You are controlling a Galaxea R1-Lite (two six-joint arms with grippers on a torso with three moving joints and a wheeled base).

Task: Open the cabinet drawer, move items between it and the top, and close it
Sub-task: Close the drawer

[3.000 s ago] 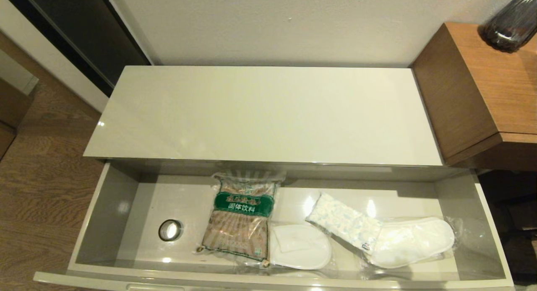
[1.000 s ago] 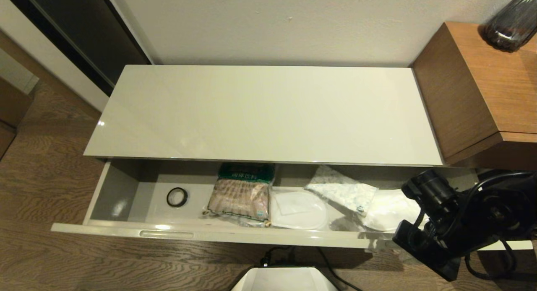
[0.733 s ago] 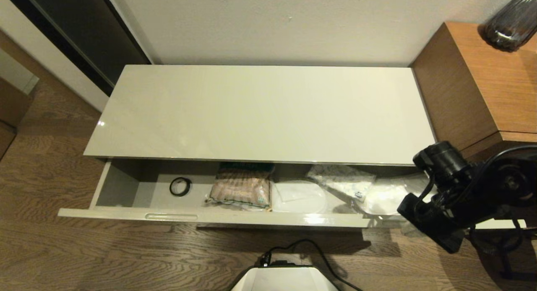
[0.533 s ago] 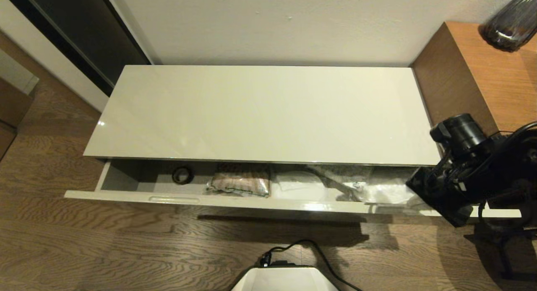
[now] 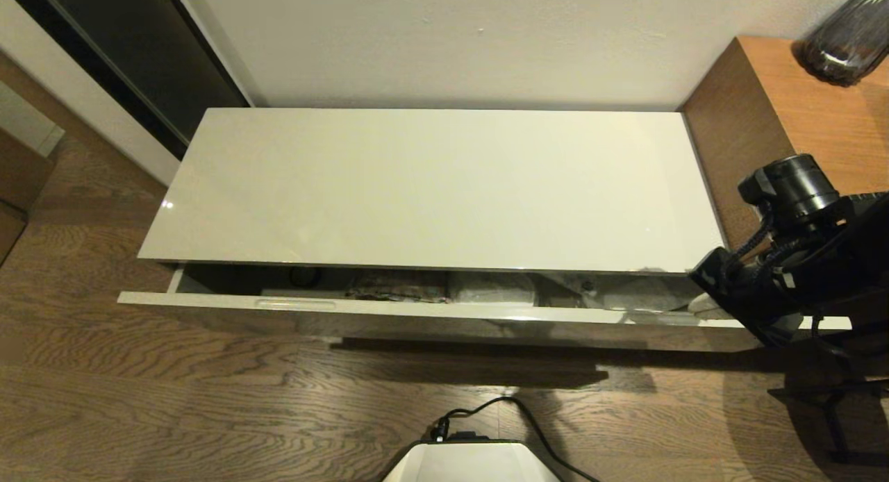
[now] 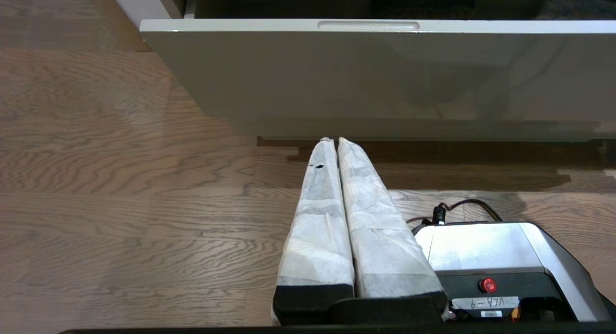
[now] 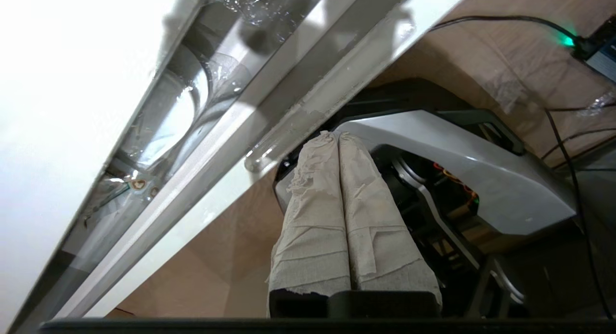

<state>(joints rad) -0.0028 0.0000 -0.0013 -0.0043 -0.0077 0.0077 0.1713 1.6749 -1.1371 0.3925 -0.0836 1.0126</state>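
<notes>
The grey-beige cabinet drawer (image 5: 417, 308) stands open by only a narrow gap under the cream top (image 5: 430, 183), which is bare. Through the gap I see the slippers in clear plastic (image 5: 628, 298) (image 7: 168, 112); the tissue pack is hidden. My right gripper (image 7: 332, 134) is shut and empty, its tips at the drawer's front (image 7: 288, 132) near the right end; the right arm (image 5: 785, 280) covers it in the head view. My left gripper (image 6: 332, 140) is shut and empty, held back from the drawer and pointing toward the floor before its front.
The brown packet (image 5: 396, 291) shows as a sliver in the gap. A taller orange-brown wooden unit (image 5: 799, 121) with a dark vase (image 5: 847, 37) adjoins the cabinet's right end. My base (image 5: 472, 464) and a black cable (image 5: 528, 419) lie on the wooden floor in front.
The drawer has slid in from wide open to a narrow gap, hiding most of its contents. My right arm has moved toward the cabinet along with the drawer's front.
</notes>
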